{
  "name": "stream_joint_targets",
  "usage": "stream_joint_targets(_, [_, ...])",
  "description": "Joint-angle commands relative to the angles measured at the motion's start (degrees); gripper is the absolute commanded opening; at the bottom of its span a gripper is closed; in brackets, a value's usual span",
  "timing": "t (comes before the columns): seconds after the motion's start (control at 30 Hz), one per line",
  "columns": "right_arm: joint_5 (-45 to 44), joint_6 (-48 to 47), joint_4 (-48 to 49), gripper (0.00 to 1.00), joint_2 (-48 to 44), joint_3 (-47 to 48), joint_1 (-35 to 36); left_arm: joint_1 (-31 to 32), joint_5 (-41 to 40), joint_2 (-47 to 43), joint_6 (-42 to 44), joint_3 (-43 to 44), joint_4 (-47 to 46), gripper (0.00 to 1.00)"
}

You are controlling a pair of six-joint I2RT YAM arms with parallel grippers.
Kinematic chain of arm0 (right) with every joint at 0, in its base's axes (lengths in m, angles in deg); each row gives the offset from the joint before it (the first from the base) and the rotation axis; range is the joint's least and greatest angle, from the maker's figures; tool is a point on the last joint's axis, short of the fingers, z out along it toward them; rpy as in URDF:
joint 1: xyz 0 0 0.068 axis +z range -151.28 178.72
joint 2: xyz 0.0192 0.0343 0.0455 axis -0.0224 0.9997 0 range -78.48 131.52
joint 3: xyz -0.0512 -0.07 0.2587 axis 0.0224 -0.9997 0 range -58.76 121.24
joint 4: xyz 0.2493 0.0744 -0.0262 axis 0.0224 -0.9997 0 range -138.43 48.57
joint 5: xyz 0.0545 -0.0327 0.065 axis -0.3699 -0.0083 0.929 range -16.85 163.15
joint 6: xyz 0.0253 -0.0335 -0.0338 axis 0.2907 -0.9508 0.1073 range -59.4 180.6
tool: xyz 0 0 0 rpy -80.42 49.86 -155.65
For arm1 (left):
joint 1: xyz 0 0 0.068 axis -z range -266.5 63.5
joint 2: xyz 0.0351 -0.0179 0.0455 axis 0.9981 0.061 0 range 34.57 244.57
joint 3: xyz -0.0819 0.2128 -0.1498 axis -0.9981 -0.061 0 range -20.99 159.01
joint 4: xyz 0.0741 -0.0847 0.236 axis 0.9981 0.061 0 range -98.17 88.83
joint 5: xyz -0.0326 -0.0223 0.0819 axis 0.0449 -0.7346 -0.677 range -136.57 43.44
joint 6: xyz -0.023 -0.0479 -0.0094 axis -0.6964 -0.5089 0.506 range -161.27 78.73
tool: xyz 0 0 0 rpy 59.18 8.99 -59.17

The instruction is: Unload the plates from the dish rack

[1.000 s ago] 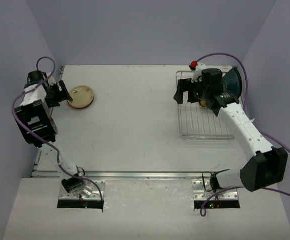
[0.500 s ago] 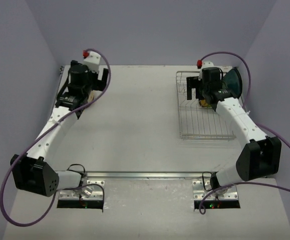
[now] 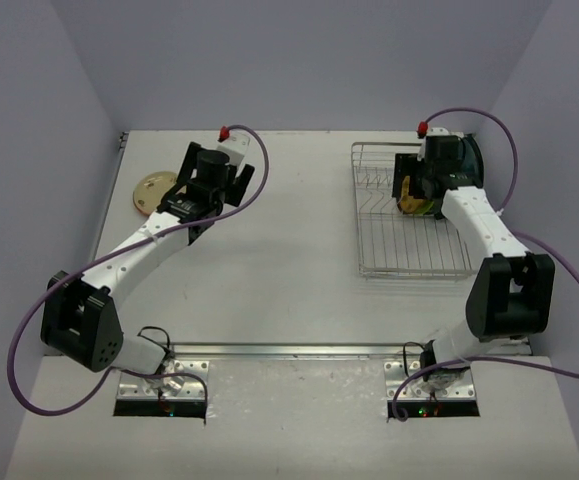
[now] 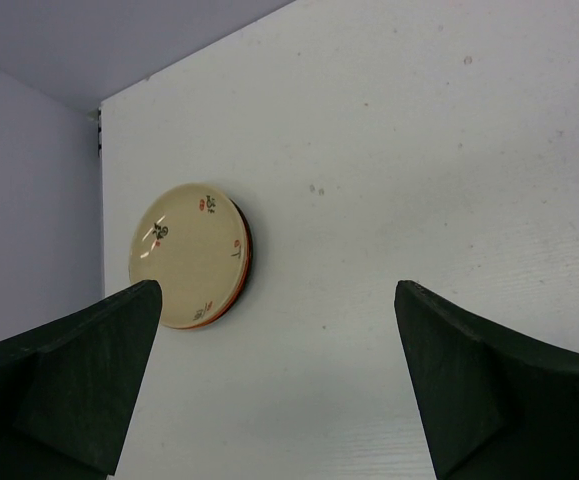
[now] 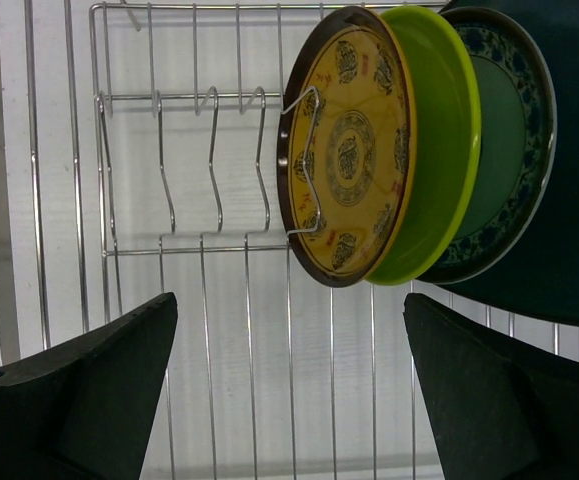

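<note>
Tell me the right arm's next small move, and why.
Probably advance the open right gripper onto the rim of the yellow plate: it stands upright in the rack, frontmost of the row, ahead of the jaws and off toward the right finger, not yet gripped.

My fingers (image 5: 79, 400) stand wide apart with nothing between them, and my gripper (image 5: 289, 330) looks onto the dish rack (image 5: 209, 180) and its wire tines. Four plates stand on edge there, packed side by side close to the rack's rim at the top of my view. From left to right they are a yellow patterned plate (image 5: 349, 150) with a dark rim caught behind a tine, a lime-green plate (image 5: 439, 140), a green plate with a blue patterned border (image 5: 509, 150), and a large dark-teal plate (image 5: 569, 250).
</note>
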State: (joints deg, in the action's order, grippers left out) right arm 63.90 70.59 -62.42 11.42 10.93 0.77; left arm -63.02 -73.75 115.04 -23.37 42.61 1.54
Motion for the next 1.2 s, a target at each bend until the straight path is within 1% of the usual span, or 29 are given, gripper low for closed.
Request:
stream_joint_targets(0.0, [1.32, -0.59, 4.04, 0.93, 1.21, 2.31, -0.26, 0.82, -1.78, -0.31, -0.59, 2.76, -1.26, 1.0])
stream_joint_targets(0.03, [0.99, -0.59, 4.11, 0.91, 2.24, 3.03, -0.4, 0.95, -1.92, -0.5, -0.59, 2.76, -1.01, 1.0])
stream_joint_targets(0.13, [-0.41, -0.59, 4.11, 0.88, 3.61, 4.3, -0.73, 1.12, -2.25, -0.84, -0.5, 2.67, -0.84, 1.0])
stream_joint_targets(0.4, [-2.29, -1.55, 4.11, 0.84, 4.8, 5.5, -1.29, 1.12, -2.23, -0.62, -0.7, 2.76, -0.84, 1.0])
stream_joint_targets(0.6, [-1.53, -1.7, 4.73, 0.8, 6.18, 5.97, -1.63, 1.12, -2.33, -0.32, -0.76, 3.18, -0.82, 1.0])
stream_joint_targets(0.73, [-1.3, -2.34, 5.17, 0.74, 7.59, 6.34, -3.47, 1.12, -2.43, -0.32, -0.76, 3.2, -0.83, 1.0])
stream_joint_targets(1.0, [-2.32, -3.64, 6.8, 0.62, 9.65, 7.2, -4.68, 1.12, -2.52, -0.32, -0.6, 3.36, -0.75, 1.0])
stream_joint_targets(1.13, [-3.13, -4.35, 7.44, 0.53, 10.37, 7.21, -5.29, 1.12, -2.52, -0.24, -0.68, 3.37, -0.75, 1.0])
stream_joint_targets(1.17, [-3.35, -4.52, 7.6, 0.48, 10.43, 7.26, -5.36, 1.12, -2.52, -0.23, -0.68, 3.42, -0.75, 1.0])
